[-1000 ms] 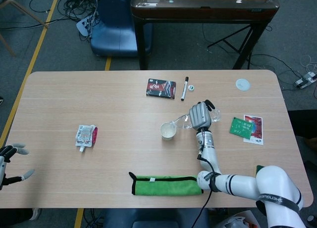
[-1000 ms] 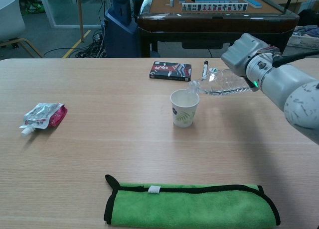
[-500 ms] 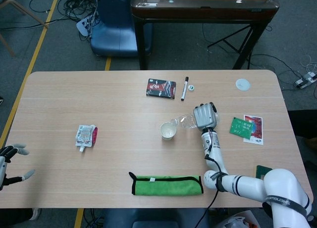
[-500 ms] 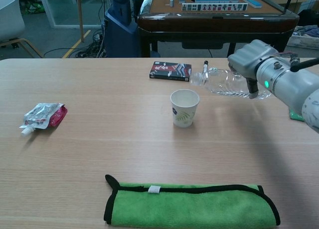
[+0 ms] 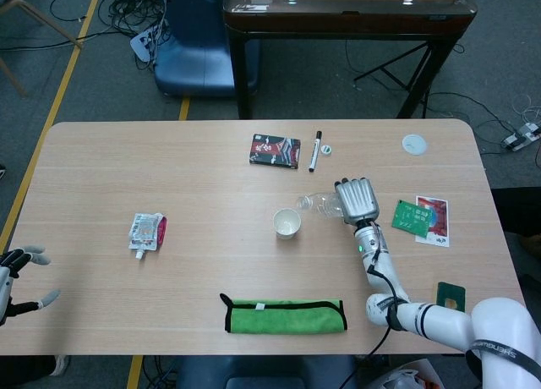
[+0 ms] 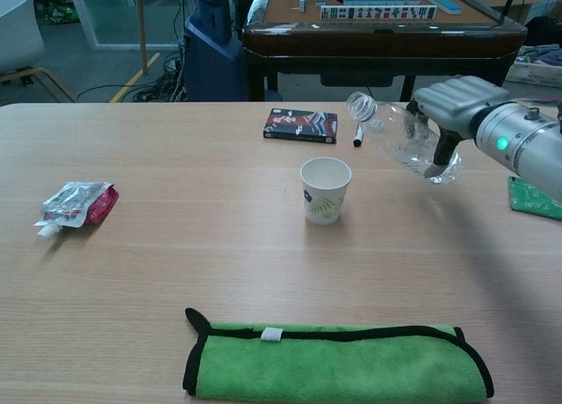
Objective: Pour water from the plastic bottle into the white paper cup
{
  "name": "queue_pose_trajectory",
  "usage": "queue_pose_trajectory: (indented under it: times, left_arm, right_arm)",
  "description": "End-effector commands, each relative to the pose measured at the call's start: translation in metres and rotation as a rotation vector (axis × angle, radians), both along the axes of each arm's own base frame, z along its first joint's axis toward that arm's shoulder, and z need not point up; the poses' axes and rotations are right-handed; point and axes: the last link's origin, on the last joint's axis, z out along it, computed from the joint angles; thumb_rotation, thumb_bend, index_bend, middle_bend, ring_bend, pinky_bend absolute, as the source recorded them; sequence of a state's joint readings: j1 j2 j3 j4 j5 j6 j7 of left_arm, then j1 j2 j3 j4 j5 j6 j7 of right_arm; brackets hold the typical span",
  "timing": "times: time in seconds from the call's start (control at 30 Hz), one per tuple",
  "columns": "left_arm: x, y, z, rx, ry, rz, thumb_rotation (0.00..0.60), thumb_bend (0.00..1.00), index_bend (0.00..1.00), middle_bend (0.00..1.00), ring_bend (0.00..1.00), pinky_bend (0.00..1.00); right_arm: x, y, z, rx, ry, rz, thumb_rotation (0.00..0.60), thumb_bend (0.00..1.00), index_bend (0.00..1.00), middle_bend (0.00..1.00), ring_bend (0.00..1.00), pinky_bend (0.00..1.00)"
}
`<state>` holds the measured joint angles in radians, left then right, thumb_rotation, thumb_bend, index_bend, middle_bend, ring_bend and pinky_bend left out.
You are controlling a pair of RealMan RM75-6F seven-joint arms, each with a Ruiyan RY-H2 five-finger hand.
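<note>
The white paper cup (image 5: pixel 287 224) (image 6: pixel 325 190) with a green leaf print stands upright near the table's middle. My right hand (image 5: pixel 358 202) (image 6: pixel 459 108) grips a clear plastic bottle (image 5: pixel 319 204) (image 6: pixel 399 138) to the right of the cup. The bottle is tilted, its open neck raised and pointing up-left, clear of the cup's rim. The bottle's cap (image 5: pixel 325 150) lies near the far edge. My left hand (image 5: pixel 15 275) hangs open off the table's left front corner, holding nothing.
A green cloth (image 5: pixel 284 315) (image 6: pixel 338 360) lies along the front edge. A snack pouch (image 5: pixel 147 231) (image 6: pixel 75 204) lies at the left. A dark box (image 5: pixel 275 150) (image 6: pixel 300 125), a marker (image 5: pixel 315 150), a white disc (image 5: pixel 414 144) and cards (image 5: pixel 420 216) are farther back and right.
My right hand has drawn back to the right and lifted the bottle's neck away from the cup, from tipped over the rim to angled upward. The left hand has stayed still.
</note>
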<state>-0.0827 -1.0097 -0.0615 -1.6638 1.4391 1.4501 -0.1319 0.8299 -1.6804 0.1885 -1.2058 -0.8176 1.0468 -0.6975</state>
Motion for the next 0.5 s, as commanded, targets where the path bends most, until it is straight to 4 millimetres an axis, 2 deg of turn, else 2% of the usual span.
queue_pose_trajectory:
  times: [0.03, 0.33, 0.5]
  left_arm:
    - [0.0, 0.0, 0.0, -0.001, 0.001, 0.0, 0.6, 0.09, 0.43, 0.31, 0.29, 0.46]
    - [0.0, 0.0, -0.002, -0.006, 0.011, -0.003, 0.6, 0.09, 0.43, 0.31, 0.29, 0.46]
    - [0.0, 0.0, -0.004, -0.012, 0.018, -0.002, 0.6, 0.09, 0.43, 0.31, 0.29, 0.46]
  right_arm:
    - [-0.015, 0.006, 0.003, 0.005, -0.111, 0.011, 0.6, 0.1, 0.6, 0.62, 0.51, 0.52]
    - [-0.037, 0.016, 0.004, 0.005, -0.401, -0.033, 0.6, 0.1, 0.6, 0.62, 0.51, 0.52]
    - [-0.05, 0.02, 0.005, 0.009, -0.5, -0.036, 0.6, 0.1, 0.6, 0.62, 0.51, 0.52]
